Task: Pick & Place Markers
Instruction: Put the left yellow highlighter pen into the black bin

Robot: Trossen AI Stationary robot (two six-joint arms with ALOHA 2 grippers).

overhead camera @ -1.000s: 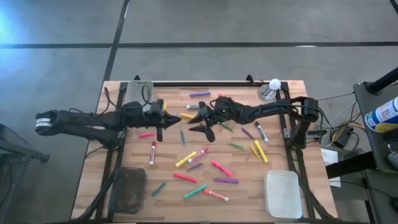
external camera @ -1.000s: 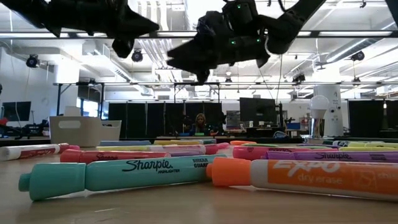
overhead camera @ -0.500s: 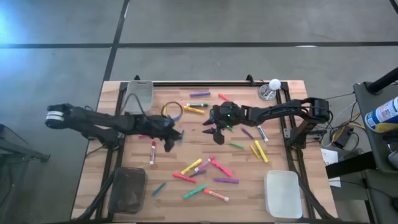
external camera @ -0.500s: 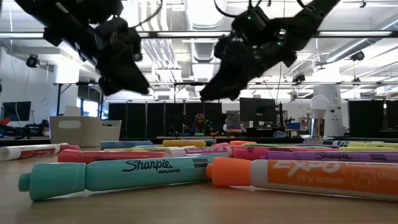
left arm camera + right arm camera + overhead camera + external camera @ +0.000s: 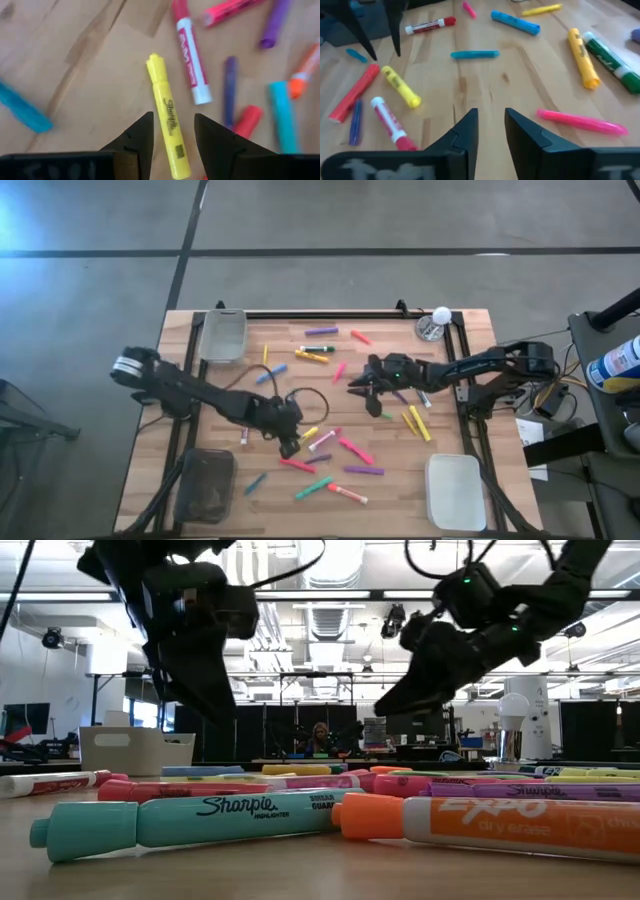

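Note:
Many markers in pink, yellow, green, purple, blue and orange lie flat and scattered over the wooden table (image 5: 200, 395). My left gripper (image 5: 291, 445) (image 5: 173, 117) hangs open near the table's middle, pointing steeply down. Its fingers stand on either side of a yellow marker (image 5: 167, 120) (image 5: 308, 435) without touching it. My right gripper (image 5: 352, 387) (image 5: 490, 112) stands right of the middle, slanting down over bare wood. It is open by a narrow gap with nothing in it. A pink marker (image 5: 580, 122) lies close beside it.
A grey bin (image 5: 222, 335) stands at the far left, a dark bin (image 5: 205, 485) at the near left and a white bin (image 5: 455, 490) at the near right. A white ball-topped object (image 5: 438, 318) sits at the far right. A dark cable loops beside the left arm (image 5: 310, 402).
My left gripper has swung toward the near edge of the table, sinking and tipping steeply downward over the yellow marker. My right gripper has drawn back toward the table's right edge and sunk lower, and its fingers now stand closer together.

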